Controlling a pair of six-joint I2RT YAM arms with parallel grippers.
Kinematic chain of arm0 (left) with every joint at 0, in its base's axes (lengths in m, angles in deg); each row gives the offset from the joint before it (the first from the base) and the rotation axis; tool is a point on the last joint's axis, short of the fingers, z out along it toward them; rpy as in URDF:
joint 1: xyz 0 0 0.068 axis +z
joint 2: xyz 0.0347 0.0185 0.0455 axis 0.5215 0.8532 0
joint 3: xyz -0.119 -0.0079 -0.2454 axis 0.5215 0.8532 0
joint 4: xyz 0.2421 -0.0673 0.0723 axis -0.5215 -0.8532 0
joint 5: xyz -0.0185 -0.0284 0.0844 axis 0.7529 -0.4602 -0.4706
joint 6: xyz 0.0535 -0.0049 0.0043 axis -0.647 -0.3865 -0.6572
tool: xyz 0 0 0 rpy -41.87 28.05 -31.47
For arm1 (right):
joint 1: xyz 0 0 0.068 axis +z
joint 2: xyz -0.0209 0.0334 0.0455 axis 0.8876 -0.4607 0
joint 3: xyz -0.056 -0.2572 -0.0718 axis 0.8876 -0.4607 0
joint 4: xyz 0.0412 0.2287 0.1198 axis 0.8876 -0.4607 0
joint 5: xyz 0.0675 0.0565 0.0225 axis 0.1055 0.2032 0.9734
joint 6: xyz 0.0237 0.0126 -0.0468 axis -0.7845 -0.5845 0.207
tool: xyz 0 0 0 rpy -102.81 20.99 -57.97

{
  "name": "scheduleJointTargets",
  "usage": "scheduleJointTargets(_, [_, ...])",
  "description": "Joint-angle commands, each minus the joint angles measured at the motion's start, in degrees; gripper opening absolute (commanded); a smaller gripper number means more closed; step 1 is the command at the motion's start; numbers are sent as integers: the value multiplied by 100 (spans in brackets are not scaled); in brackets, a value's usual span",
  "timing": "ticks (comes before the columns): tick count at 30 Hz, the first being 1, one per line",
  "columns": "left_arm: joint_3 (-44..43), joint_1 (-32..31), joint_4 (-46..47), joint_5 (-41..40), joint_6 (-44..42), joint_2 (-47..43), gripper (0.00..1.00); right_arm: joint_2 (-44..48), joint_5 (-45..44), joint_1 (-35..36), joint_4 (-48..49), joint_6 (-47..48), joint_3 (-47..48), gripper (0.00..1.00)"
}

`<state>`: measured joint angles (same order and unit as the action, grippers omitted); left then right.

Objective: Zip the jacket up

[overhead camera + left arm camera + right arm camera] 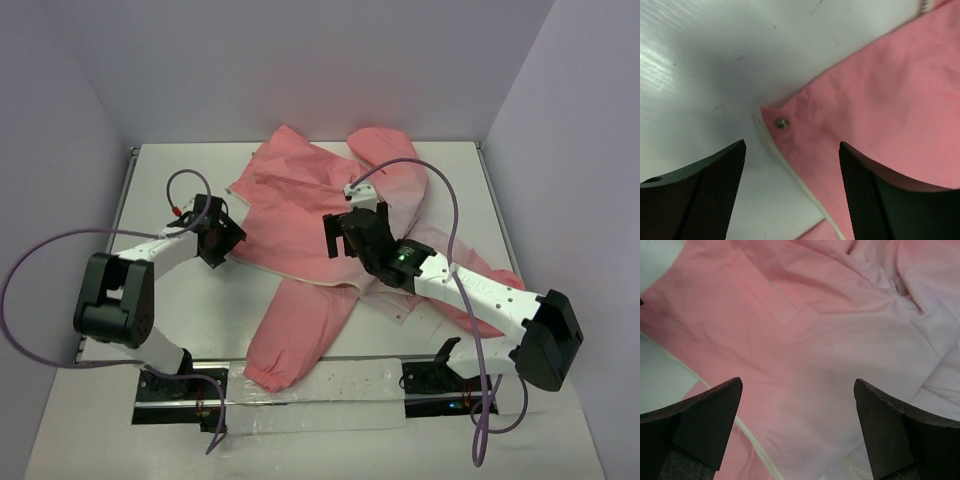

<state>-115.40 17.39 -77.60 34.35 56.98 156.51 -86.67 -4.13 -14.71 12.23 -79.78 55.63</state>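
Both gape wide, nothing held: my L gripper (pixel 791 146) hangs over the jacket (pixel 300 205) hem corner w/ snap (pixel 782 122), left-center in top view; my R gripper (pixel 797 382) over its mid panel. Jacket sprawls across table (pixel 200 300) center, sleeve (pixel 285 330) toward bottom.

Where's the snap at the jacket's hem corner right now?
In the left wrist view the snap sits on the jacket corner lying on the table, just ahead of the left gripper's open fingers; from above, that is the jacket's left edge.
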Motion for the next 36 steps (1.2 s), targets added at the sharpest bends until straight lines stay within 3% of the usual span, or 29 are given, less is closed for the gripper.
scheduleJointTargets(1, [-219,-11,633,70,80,877,76,156,-155,27,26,69,111,100])
scheduleJointTargets(2, [-315,-12,707,85,61,1085,70,195,-182,30,19,73,101,100])
scheduleJointTargets(5, [-602,-62,775,193,-119,1282,14,324,-242,16,-52,62,68,100])
scheduleJointTargets(6, [-705,-121,801,252,-227,1264,1,363,-273,13,-77,53,47,100])
scheduleJointTargets(11, [-1773,-928,815,28,-1205,719,0,508,-379,-86,-165,-31,105,100])
scheduleJointTargets(14, [-2606,-1353,829,324,-1546,832,0,700,-627,-208,-236,-130,277,100])
scheduleJointTargets(19, [-4701,-1953,886,1398,-1788,1840,0,1565,-1450,-428,-352,-656,172,100])
scheduleJointTargets(25, [-7295,-2304,1233,2890,-962,3411,0,2956,-2279,-530,-268,-1175,-489,100])
scheduleJointTargets(26, [-7603,-2335,1207,3098,-872,3650,3,3105,-2317,-537,-257,-1223,-608,99])
scheduleJointTargets(29, [-9104,-2340,112,3460,-824,4567,62,3413,-2075,-542,-63,-1166,-823,99])
scheduleJointTargets(31, [-9023,-2298,-292,3329,-1074,4460,95,3361,-1752,-549,84,-1049,-885,99])
scheduleJointTargets(32, [-8602,-2260,-310,3236,-1220,4159,99,3311,-1647,-550,110,-1014,-872,99])
scheduleJointTargets(36, [-6672,-2047,-174,2048,-1684,2650,99,2572,-815,-550,117,-780,-665,99])
